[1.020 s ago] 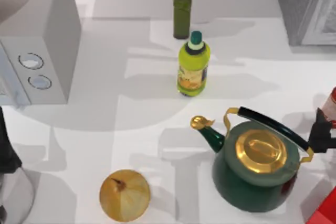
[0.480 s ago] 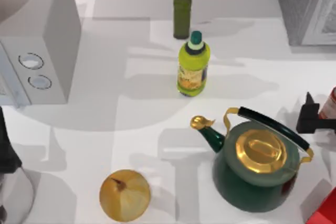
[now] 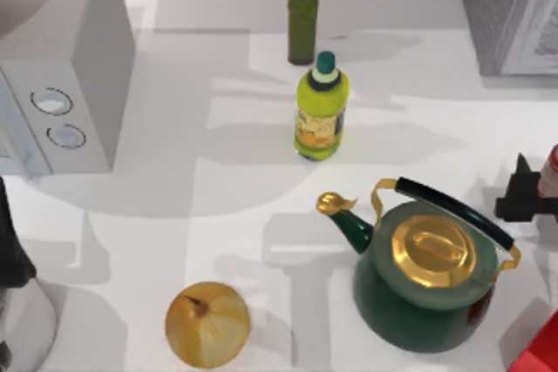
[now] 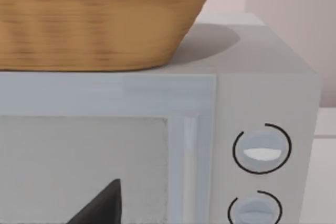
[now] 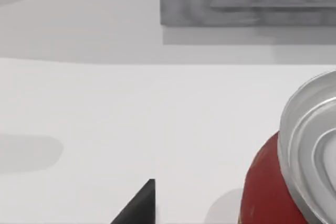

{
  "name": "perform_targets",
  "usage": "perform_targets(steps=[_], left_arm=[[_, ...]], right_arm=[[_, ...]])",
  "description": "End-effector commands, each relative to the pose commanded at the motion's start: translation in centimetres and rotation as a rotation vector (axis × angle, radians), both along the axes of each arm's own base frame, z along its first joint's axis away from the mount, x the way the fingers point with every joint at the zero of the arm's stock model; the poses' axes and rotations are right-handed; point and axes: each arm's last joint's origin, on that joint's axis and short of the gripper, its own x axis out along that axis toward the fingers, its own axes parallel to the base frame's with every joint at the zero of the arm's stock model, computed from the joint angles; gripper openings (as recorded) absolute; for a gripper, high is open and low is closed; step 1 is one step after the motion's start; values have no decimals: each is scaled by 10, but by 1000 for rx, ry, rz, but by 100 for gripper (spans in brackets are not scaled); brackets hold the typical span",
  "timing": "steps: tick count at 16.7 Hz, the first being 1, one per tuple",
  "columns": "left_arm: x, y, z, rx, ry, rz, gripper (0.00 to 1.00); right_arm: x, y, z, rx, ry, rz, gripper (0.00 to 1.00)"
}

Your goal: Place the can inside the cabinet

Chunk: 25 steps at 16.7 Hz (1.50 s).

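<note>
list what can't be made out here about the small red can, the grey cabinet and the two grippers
- Small red can: cut by the top view's right edge; label unreadable. The right wrist view crops its silver-topped body.
- Right gripper: dark shape beside the can; whether it grips it is unclear.
- Grey cabinet: cropped at the top view's corner; interior hidden.
- Left gripper: one dark tip before the grey microwave.

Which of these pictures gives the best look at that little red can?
The right wrist view: the can looms close, its silver lid and red side plain. In the top view a sliver of it shows at the table's right edge, beside the right gripper.
</note>
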Motion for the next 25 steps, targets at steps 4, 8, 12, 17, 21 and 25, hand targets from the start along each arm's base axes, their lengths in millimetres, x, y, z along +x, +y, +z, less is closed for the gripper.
perform_targets(steps=[4,8,12,17,21,25], left_arm=[[0,0,0,0,0,0,100],[0,0,0,0,0,0,100],[0,0,0,0,0,0,100],[0,0,0,0,0,0,100],[0,0,0,0,0,0,100],[0,0,0,0,0,0,100]], right_arm=[[0,0,0,0,0,0,32],[0,0,0,0,0,0,2],[0,0,0,0,0,0,0],[0,0,0,1,1,0,0],[5,1,10,2,-10,0,0],[16,2,42,2,-23,0,0]])
